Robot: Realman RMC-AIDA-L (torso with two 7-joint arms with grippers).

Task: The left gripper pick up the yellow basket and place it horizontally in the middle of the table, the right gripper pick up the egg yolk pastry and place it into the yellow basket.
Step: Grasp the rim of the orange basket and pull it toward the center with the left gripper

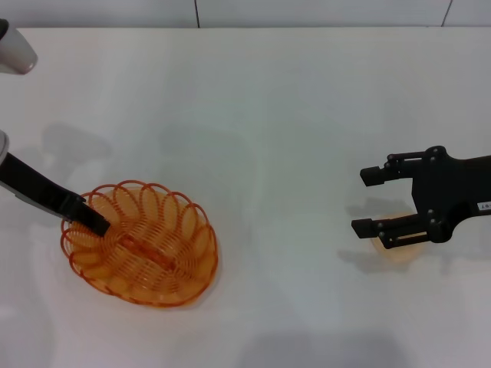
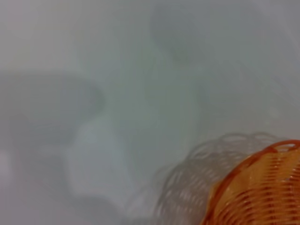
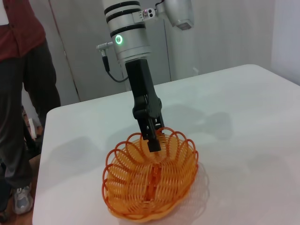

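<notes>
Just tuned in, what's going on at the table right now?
The left gripper is at the left rim of the yellow basket, which sits left of centre on the table. The right gripper hovers open over the egg yolk pastry on the right side. The pastry is not yet in the basket.

Plain white bench (image 3: 243, 108), smooth, softly shadowed under even light. Behind it, pale grey wall panels (image 3: 225, 33) with vertical seams. At the bench's left edge, a standing person (image 3: 18, 93) in dark red top, dark trousers, light shoes.
</notes>
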